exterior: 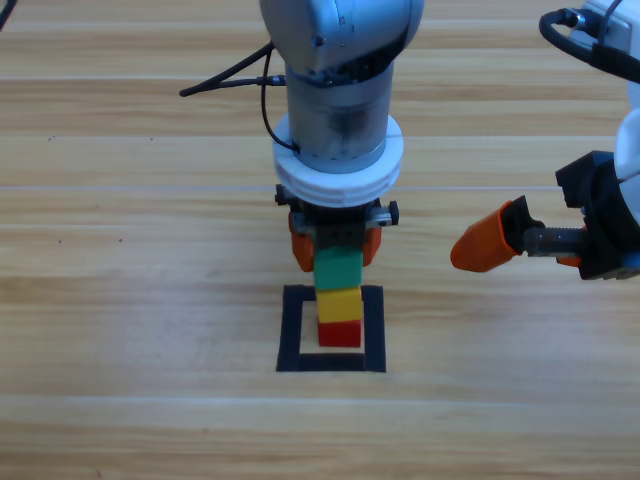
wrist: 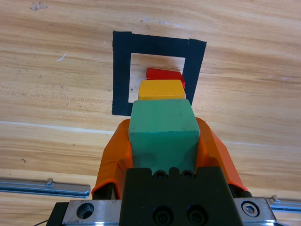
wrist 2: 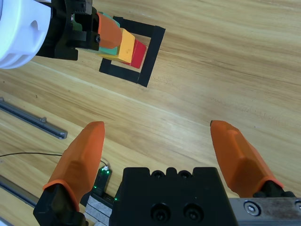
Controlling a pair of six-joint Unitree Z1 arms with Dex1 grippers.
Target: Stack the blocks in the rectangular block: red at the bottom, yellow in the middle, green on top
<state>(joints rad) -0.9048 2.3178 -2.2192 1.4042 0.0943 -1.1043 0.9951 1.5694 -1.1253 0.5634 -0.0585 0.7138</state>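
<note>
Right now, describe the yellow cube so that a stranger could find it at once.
Find the black tape square on the wooden table, below the left gripper. A stack of three cubes stands inside it. The yellow cube is the middle one, resting on the red cube and under the green cube, which the jaws hold.

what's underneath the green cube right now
The yellow cube sits directly under the green cube, with the red cube below, inside the tape square. The left gripper is shut on green; contact faces are hidden.
</note>
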